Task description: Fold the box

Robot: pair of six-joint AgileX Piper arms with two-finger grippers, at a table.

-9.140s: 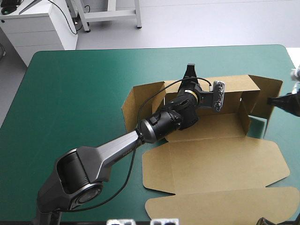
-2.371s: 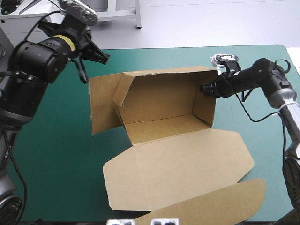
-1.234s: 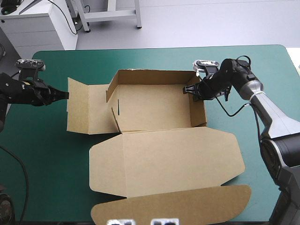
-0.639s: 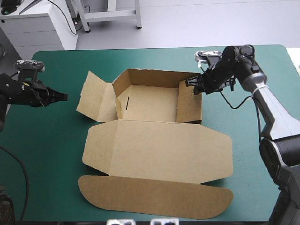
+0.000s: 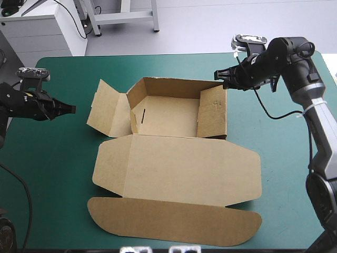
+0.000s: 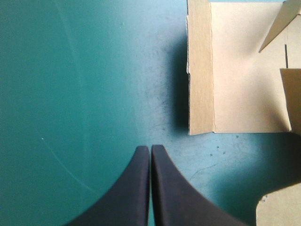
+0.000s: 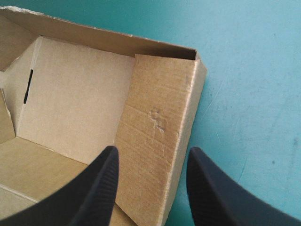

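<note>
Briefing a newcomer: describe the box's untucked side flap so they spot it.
On the teal-green table cover lies the brown cardboard box, an open tray with lid flat. Its left-end flap splays outward, while the right-end wall stands folded in.

Your right arm (image 5: 324, 132): black wrist, silver-grey forearm, pale band around it | your left arm (image 5: 21, 103): black wherever it shows | left jaws: two smooth black fins, curved to a point | right jaws: black fins, fine ribbing on their faces
</note>
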